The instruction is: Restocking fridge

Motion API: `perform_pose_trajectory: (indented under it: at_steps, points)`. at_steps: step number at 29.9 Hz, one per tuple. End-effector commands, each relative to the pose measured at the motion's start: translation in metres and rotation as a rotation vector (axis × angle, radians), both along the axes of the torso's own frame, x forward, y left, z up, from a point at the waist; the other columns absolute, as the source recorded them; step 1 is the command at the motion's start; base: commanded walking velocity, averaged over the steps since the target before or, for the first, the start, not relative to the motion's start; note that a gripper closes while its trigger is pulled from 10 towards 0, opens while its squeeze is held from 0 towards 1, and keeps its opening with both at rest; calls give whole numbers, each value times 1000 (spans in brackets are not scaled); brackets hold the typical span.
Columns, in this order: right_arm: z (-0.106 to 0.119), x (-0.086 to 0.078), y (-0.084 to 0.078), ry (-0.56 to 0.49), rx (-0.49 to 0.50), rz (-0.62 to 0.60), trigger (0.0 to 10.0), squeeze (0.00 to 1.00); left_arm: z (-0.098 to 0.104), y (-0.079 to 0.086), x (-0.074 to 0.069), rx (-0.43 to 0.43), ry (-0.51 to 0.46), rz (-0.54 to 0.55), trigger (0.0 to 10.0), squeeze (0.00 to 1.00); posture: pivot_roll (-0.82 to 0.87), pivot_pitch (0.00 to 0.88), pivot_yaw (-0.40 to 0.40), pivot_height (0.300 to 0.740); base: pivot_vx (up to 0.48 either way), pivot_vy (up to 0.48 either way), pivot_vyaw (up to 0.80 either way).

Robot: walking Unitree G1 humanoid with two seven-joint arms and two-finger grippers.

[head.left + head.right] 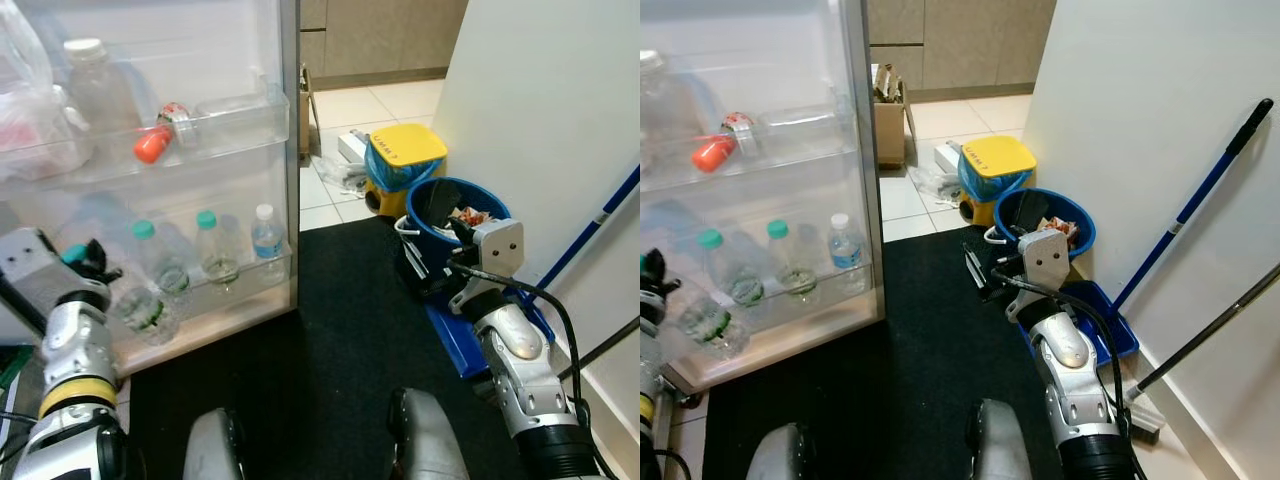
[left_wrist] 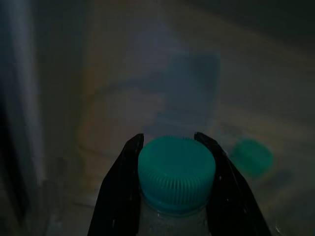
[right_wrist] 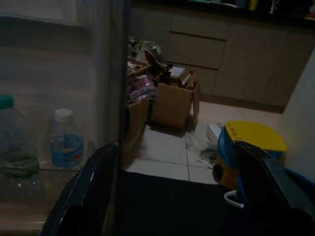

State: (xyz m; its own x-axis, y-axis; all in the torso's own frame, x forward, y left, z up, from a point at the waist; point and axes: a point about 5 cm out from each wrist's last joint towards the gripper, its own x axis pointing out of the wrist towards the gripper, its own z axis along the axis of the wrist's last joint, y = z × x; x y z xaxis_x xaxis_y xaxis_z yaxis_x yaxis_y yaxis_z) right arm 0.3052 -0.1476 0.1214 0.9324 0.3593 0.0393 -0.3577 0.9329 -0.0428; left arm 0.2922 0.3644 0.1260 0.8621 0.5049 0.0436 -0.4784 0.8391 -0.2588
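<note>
Holding a teal-capped bottle (image 2: 176,184) in the left gripper (image 2: 174,169), fingers (image 2: 120,191) closed on the neck just under the cap. Bottle at the left end of the lower door shelf (image 1: 240,290), tilted, low against the shelf front. Cannot tell whether base is resting on the shelf floor or hanging clear; wall is translucent and blurs the lower part.

Already on the lower shelf: two upright teal-capped bottles (image 1: 155,262), (image 1: 213,252), and a smaller white-capped bottle (image 1: 266,243) with a blue label at the right end. All three standing, spaced close side by side.

Upper door shelf (image 1: 220,125): a small orange-capped bottle (image 1: 160,135) lying on its side, a tall pale bottle (image 1: 95,90) upright to its left, a plastic bag (image 1: 30,110) at the far left.

Right gripper (image 3: 184,196) idle, fingers (image 3: 86,191) spread wide, nothing between them. Arm low over the black mat (image 1: 350,310), beside the blue bucket (image 1: 1045,215) and yellow-lidded bin (image 1: 995,165). Mop handle (image 1: 1195,205) leaning on the white wall.

Progress, judged: well under way, several bottles shelved, one mid-placement. Left to do: seat held bottle upright at the left end, release, withdraw. No further stock visible within reach, so remaining count unknown. Fridge door open, to be shut at the end.
</note>
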Motion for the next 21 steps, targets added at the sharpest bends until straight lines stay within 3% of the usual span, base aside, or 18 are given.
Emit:
perform_pose_trajectory:
  at_steps: [1, 3, 11, 21]
  points:
    - [-2, 1, -4, 7, 3, -18, 10000, 0, 22, 14, 0, 25, -62, 39, 10000, 0, -32, 0, -56, 436, 0, 0, 0]
    - [-3, 1, -3, 8, 3, -16, 10000, 0, 31, 25, -3, -5, -97, 89, 10000, 0, -32, 0, -59, 436, 0, 0, 0]
    - [-3, 2, -5, 7, 0, -20, 10000, 0, 41, 38, -5, -128, -171, 130, 10000, 0, -34, 0, -56, 436, 0, 0, 0]
    - [-2, 3, -4, 3, 1, -20, 10000, 0, 41, 37, -1, -222, -205, 133, 10000, 0, -29, 0, -52, 436, 0, 0, 0]
